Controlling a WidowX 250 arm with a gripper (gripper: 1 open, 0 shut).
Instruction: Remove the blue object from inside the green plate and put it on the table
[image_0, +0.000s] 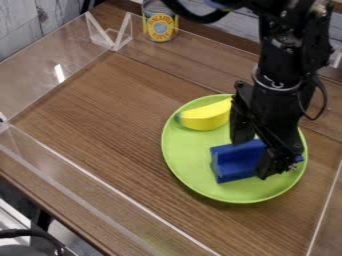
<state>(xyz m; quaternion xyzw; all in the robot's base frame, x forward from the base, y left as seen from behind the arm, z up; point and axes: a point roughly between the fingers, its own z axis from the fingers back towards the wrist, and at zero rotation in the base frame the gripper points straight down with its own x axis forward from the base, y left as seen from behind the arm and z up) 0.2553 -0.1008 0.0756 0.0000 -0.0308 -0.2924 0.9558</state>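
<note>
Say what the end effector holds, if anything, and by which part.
Nothing is held: the end effector is open at the blue block.

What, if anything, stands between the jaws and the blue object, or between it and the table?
Nothing visible blocks the jaws from the blue object. Toward the table, only the green plate's base intervenes.

The black arm is reaching down from the top right, and its tool (263, 145) is pointing down, fingers spread open.
</note>
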